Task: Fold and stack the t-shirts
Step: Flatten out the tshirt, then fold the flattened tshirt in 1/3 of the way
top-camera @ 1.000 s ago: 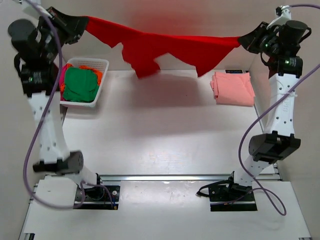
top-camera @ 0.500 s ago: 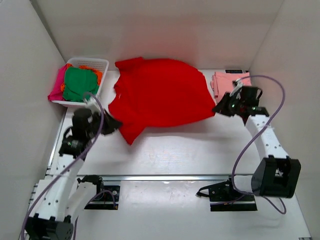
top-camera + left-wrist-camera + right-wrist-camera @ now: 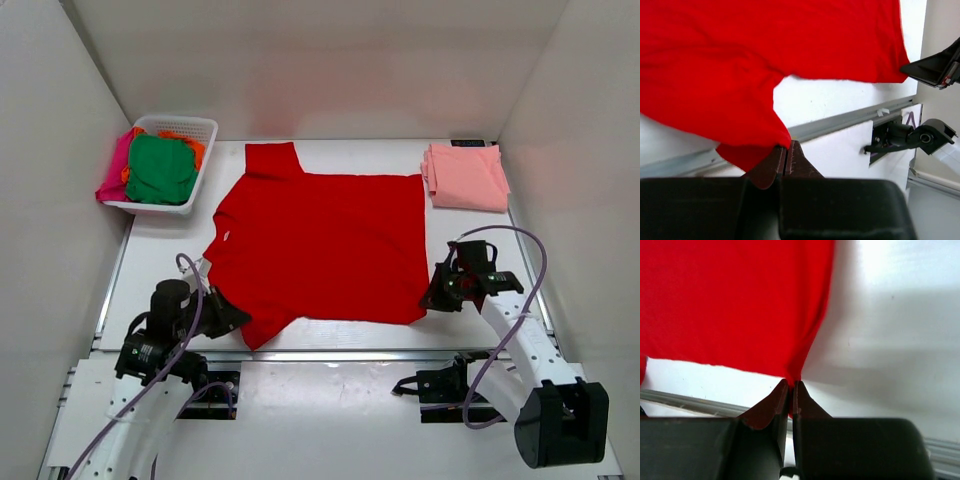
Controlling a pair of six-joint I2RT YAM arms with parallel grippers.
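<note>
Green t-shirt (image 3: 160, 168) over orange tee (image 3: 197, 152) and magenta tee (image 3: 112, 178) in basket (image 3: 185, 121)

The white table (image 3: 165, 262) carries a red t-shirt (image 3: 320, 250) spread flat across its middle, a folded salmon-pink tee (image 3: 466, 177) far right and a white lattice basket (image 3: 178, 122) far left
</note>
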